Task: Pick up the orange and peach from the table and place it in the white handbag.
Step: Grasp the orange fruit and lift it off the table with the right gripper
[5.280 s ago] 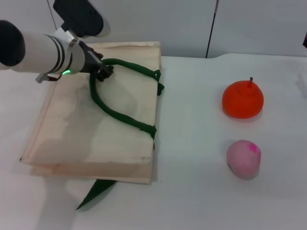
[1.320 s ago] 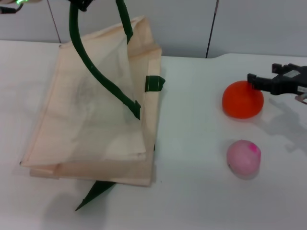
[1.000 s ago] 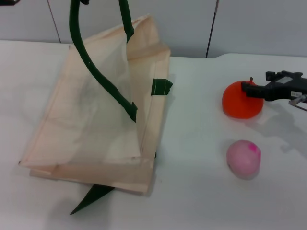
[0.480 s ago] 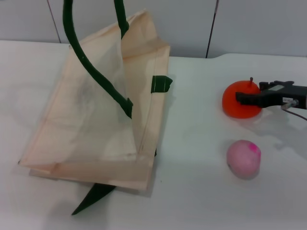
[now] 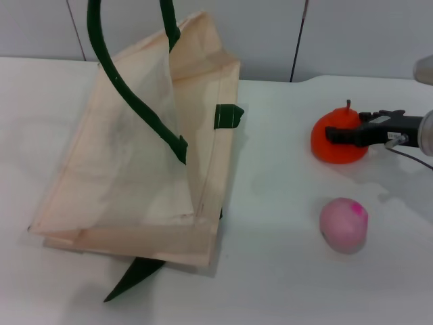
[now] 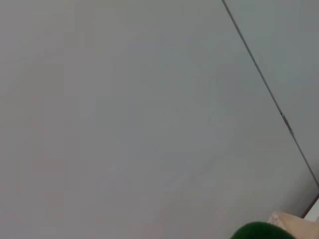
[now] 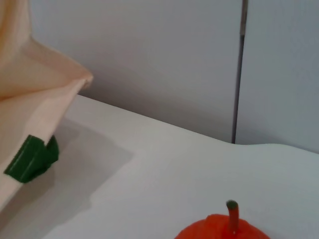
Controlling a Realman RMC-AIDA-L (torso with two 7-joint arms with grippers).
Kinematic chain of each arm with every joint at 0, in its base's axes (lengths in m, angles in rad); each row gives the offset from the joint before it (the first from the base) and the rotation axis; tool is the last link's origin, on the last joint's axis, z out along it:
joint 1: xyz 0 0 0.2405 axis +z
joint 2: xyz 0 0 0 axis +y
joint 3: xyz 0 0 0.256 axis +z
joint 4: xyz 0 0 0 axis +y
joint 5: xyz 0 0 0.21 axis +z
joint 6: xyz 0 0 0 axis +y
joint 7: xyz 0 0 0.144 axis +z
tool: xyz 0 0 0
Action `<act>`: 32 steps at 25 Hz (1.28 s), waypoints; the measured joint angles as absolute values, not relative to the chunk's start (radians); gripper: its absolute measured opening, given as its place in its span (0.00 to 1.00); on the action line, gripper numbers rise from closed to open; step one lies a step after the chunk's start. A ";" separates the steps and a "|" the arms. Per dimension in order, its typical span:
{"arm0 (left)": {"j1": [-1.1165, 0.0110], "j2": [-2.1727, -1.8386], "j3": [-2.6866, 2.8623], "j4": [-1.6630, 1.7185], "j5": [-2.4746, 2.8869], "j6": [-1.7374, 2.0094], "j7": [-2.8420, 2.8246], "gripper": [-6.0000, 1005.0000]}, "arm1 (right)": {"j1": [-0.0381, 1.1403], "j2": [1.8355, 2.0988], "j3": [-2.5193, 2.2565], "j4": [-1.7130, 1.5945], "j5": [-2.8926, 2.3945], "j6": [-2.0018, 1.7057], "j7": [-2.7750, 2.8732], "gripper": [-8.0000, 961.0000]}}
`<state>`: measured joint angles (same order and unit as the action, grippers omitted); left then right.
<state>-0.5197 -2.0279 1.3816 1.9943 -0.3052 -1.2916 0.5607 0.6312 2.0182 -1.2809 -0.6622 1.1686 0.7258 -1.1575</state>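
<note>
Right end effector (image 5: 329, 134) at right of frame, at the orange (image 5: 337, 138); I judge it firm, smooth, best gripped across its middle

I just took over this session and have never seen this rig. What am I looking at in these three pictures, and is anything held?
It is a robot with two arms, each ending in a gripper. The head view looks down on a white table.

On the robot's left lies the handbag, its upper side pulled up by a green handle that runs out of the top of the picture. The left gripper is out of sight, so what lifts the handle is not shown.

On the right, the right gripper is at the orange, fingers alongside it; whether they have closed is unclear. The peach sits nearer the robot, untouched.

The left wrist view shows mostly wall, with a bit of green at its edge. The right wrist view shows the orange's top and stem and the handbag's corner.
</note>
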 joint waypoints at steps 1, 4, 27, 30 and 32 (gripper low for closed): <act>-0.520 -2.028 1.382 1.996 -0.305 -1.294 0.560 0.13 | 0.638 2.018 -1.281 -0.651 1.169 0.717 -1.159 0.91; -0.521 -2.028 1.382 2.004 -0.305 -1.295 0.560 0.13 | 0.657 2.016 -1.281 -0.614 1.168 0.693 -1.159 0.91; -0.522 -2.030 1.371 2.019 -0.304 -1.313 0.561 0.13 | 0.695 2.011 -1.279 -0.676 1.116 0.823 -1.119 0.66; -0.521 -2.030 1.370 2.020 -0.303 -1.313 0.563 0.13 | 0.649 2.021 -1.282 -0.808 1.116 0.869 -1.092 0.60; -0.522 -2.029 1.370 2.020 -0.302 -1.313 0.563 0.13 | 0.611 2.023 -1.294 -0.901 1.117 0.894 -1.063 0.58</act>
